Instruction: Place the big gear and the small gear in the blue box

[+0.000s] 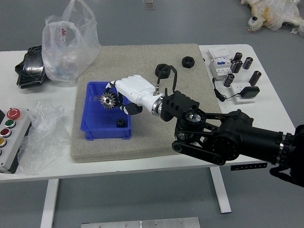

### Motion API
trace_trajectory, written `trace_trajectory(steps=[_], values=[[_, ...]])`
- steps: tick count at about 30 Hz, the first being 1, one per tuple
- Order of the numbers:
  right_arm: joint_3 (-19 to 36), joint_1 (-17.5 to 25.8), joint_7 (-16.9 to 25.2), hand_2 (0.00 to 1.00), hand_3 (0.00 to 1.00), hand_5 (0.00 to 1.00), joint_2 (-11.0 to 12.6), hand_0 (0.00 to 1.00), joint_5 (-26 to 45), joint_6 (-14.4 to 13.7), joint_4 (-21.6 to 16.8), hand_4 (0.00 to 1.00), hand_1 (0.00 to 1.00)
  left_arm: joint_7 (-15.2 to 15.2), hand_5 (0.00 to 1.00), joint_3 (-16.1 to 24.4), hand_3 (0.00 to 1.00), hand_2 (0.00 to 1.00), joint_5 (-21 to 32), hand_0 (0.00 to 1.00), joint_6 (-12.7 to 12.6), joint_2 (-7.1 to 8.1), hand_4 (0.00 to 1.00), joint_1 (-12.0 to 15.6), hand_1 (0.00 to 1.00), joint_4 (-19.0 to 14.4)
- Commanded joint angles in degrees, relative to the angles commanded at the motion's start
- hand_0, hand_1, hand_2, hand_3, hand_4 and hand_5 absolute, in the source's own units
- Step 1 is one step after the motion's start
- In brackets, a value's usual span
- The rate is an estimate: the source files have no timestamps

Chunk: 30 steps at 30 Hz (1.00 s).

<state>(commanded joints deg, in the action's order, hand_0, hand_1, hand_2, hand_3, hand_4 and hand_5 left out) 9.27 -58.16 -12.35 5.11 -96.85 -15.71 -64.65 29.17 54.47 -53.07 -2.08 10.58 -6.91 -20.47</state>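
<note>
Far left of frame: button panel (18, 135) and crumpled clear plastic (42, 142) are seen, with a white plastic bag (69, 50) placed above, upper left. Left of center, the blue box (105, 134) is set on a grey mat (161, 145). Small gear (121, 123) is already in it — dark, toward the box's lower right corner. Big gear (109, 100), silver, is held over the box, teeth outward, gripped at the fingertips of the right hand (135, 91). The right arm is extended in from the right edge. Upper center, two black rings (188, 58) are laid on the mat. Upper right, black cylinders (255, 78) are stood beside white devices (220, 61).
</note>
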Motion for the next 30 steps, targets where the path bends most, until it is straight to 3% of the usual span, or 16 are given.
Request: trace_trajectory(steps=[2, 3, 8, 9, 14, 15, 30], values=[[-0.17, -0.06, -0.11, 0.509, 0.488, 0.002, -0.23, 0.422, -0.15, 0.1, 0.03, 0.49, 0.565, -0.01, 0.779, -0.01, 0.975, 0.863, 0.02, 0.853, -0.01, -0.02, 0.825, -0.04, 0.873, 0.0], [-0.24, -0.06, -0.2, 0.625, 0.612, 0.088, -0.33, 0.453, -0.19, 0.21, 0.07, 0.559, 0.644, -0.03, 0.78, -0.02, 0.974, 0.862, 0.03, 0.853, 0.0, -0.03, 0.825, -0.07, 0.873, 0.01], [-0.87, 0.23, -1.02, 0.625, 0.612, 0.088, -0.63, 0.453, -0.44, 1.39, 1.03, 0.559, 0.644, -0.15, 0.78, -0.11, 0.974, 0.862, 0.08, 0.853, 0.03, -0.09, 0.825, -0.24, 0.873, 0.05], [-0.97, 0.4, -1.25, 0.803, 0.772, 0.223, -0.61, 0.513, -0.52, 1.62, 1.32, 0.58, 0.735, -0.14, 0.795, -0.13, 0.974, 0.862, 0.1, 0.853, 0.02, -0.11, 0.82, -0.23, 0.873, 0.05], [-0.69, 1.46, -2.03, 0.803, 0.772, 0.223, -0.19, 0.513, -0.99, 2.26, 2.22, 0.58, 0.735, -0.11, 0.795, -0.16, 0.974, 0.862, 0.17, 0.853, -0.02, -0.16, 0.82, -0.07, 0.873, 0.05], [-0.43, 1.74, -2.11, 0.85, 0.888, 0.236, -0.06, 0.527, -1.08, 2.29, 2.26, 0.642, 0.761, -0.1, 0.802, -0.16, 0.974, 0.863, 0.18, 0.853, -0.03, -0.18, 0.817, -0.04, 0.873, 0.05], [1.38, 2.94, -2.59, 0.865, 0.912, 0.247, 0.78, 0.534, -2.52, 2.35, 1.18, 0.678, 0.773, -0.08, 0.801, -0.21, 0.975, 0.864, 0.35, 0.853, -0.02, -0.18, 0.817, -0.08, 0.872, 0.06]])
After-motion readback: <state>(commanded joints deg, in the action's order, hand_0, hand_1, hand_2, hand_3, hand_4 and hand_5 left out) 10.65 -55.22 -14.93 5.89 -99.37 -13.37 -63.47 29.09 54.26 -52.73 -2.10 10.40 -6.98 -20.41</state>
